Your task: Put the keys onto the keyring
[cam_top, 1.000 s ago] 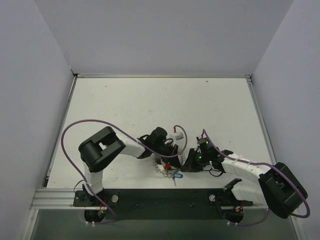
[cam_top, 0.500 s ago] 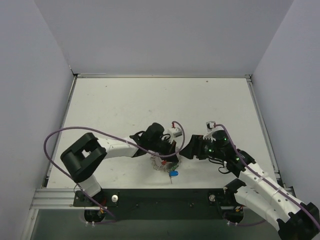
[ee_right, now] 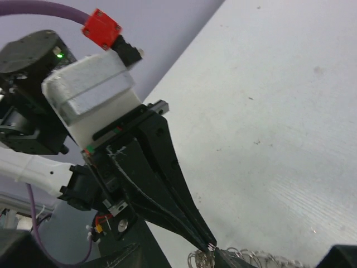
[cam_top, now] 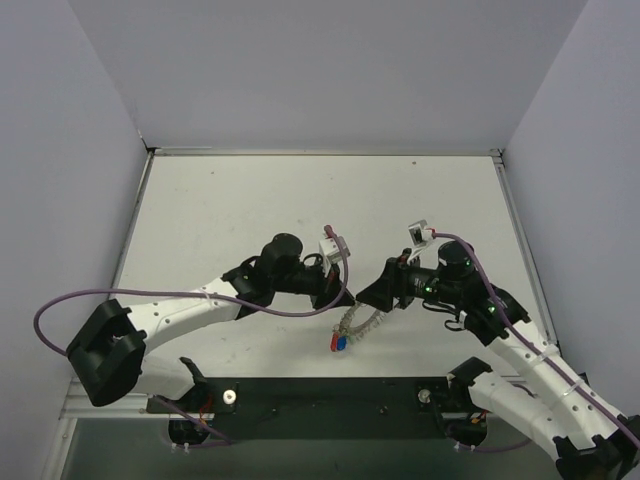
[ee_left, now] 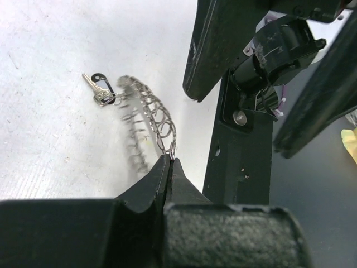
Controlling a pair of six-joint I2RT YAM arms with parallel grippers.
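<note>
My left gripper (cam_top: 346, 297) is shut on the top of the keyring (cam_top: 350, 318), a silvery loop of links that hangs stretched below it, toward the near edge. A red key (cam_top: 333, 341) and a blue key (cam_top: 344, 344) dangle at its low end. In the left wrist view the fingertips (ee_left: 170, 162) pinch one link of the keyring (ee_left: 150, 109), and a key (ee_left: 99, 89) hangs at the far end. My right gripper (cam_top: 363, 300) faces the left one closely, open, with nothing between its fingers (ee_right: 234, 260).
The black base rail (cam_top: 330, 396) runs along the near edge, just below the dangling keys. Purple cables (cam_top: 200, 296) loop off both arms. Grey walls (cam_top: 80, 150) close in the white table (cam_top: 250, 200) on three sides.
Both arms have moved away from the near edge. The keyring, which lay bunched on the table, is now lifted and stretched out. The right gripper, shut before, has opened.
</note>
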